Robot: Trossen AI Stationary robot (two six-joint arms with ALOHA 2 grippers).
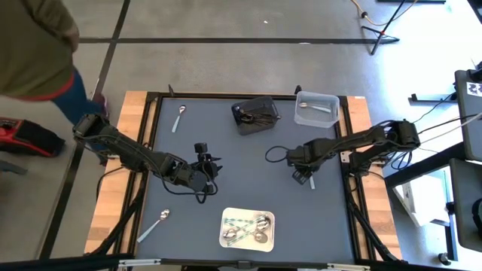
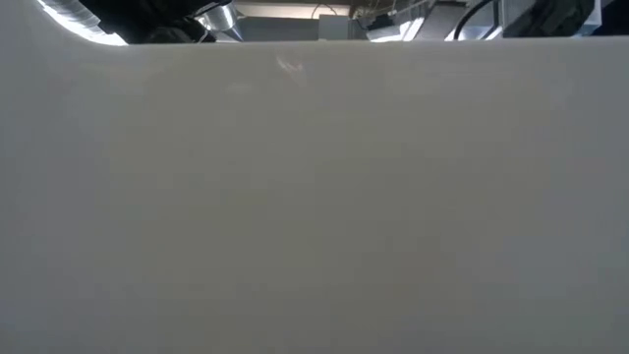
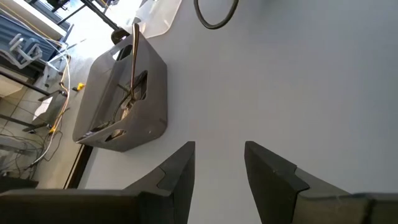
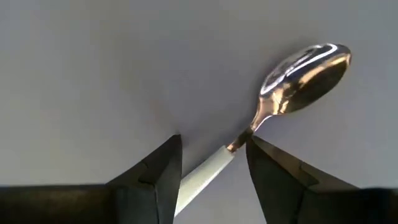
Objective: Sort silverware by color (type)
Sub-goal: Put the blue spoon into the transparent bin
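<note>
My right gripper [image 1: 303, 178] is low over the mat's right half, open. In the right wrist view its fingers [image 4: 211, 146] stand on either side of a spoon [image 4: 298, 78] with a shiny copper-tinted bowl and a white handle [image 4: 208, 171]; the spoon lies flat on the mat. My left gripper [image 1: 213, 162] is open and empty near the mat's middle [image 3: 217, 149]. It faces a dark bin [image 3: 121, 93] that holds utensils. Two silver spoons lie loose on the mat, one at the far left [image 1: 179, 118] and one at the near left [image 1: 154, 224]. My right gripper comes down on the spoon from above, with the fingers across its handle. One fingertip [image 4: 258, 149] stands right at the spoon's neck [image 4: 244, 140]; I cannot tell whether it touches. The spoon lies flat on the mat.
The dark bin [image 1: 256, 114] and a clear bin [image 1: 316, 109] with a spoon stand at the far edge. A white tray [image 1: 247, 228] with several silver spoons sits at the near edge. A black cable loop [image 1: 277, 155] sticks out from my right arm's wrist, over the mat. A person [image 1: 38, 53] stands beyond the table's far left corner. Something white [image 2: 314, 197] blocks the low view.
</note>
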